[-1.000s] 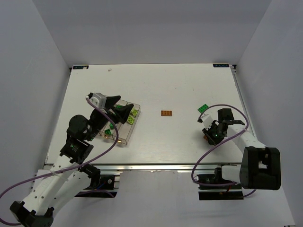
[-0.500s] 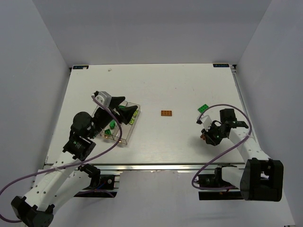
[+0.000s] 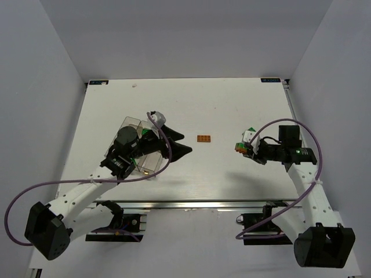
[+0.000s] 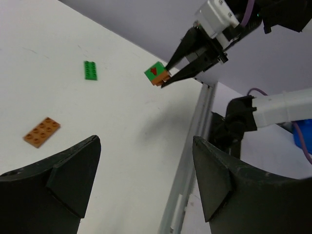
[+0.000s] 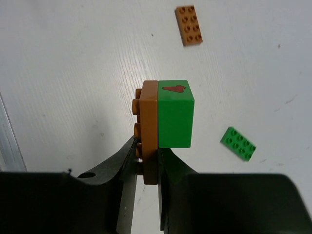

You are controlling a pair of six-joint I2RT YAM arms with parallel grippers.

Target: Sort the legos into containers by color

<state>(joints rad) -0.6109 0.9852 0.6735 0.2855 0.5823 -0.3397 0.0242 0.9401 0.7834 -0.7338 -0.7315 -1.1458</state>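
Note:
My right gripper (image 5: pixel 146 161) is shut on an orange-brown plate (image 5: pixel 150 131) that has a green brick (image 5: pixel 175 114) stuck to its face; the pair hangs above the table (image 3: pixel 239 147). A loose orange-brown lego (image 3: pixel 203 138) lies mid-table, and a green plate (image 3: pixel 250 131) lies just behind my right gripper (image 3: pixel 243 149). My left gripper (image 3: pixel 179 145) stands open and empty, between the clear containers (image 3: pixel 132 121) and the orange-brown lego. In the left wrist view the orange-brown lego (image 4: pixel 42 132), the green plate (image 4: pixel 90 70) and the held pair (image 4: pixel 157 74) lie ahead of the left gripper (image 4: pixel 146 170).
My left arm covers much of the containers, where green bricks (image 3: pixel 133 155) show inside. The table's front rail (image 3: pixel 197 202) runs along the near edge. Grey walls close in the table on three sides.
My left gripper has swung right, off the containers towards mid-table, and opened a little wider. My right gripper has lifted and moved left with the joined orange-brown and green legos.

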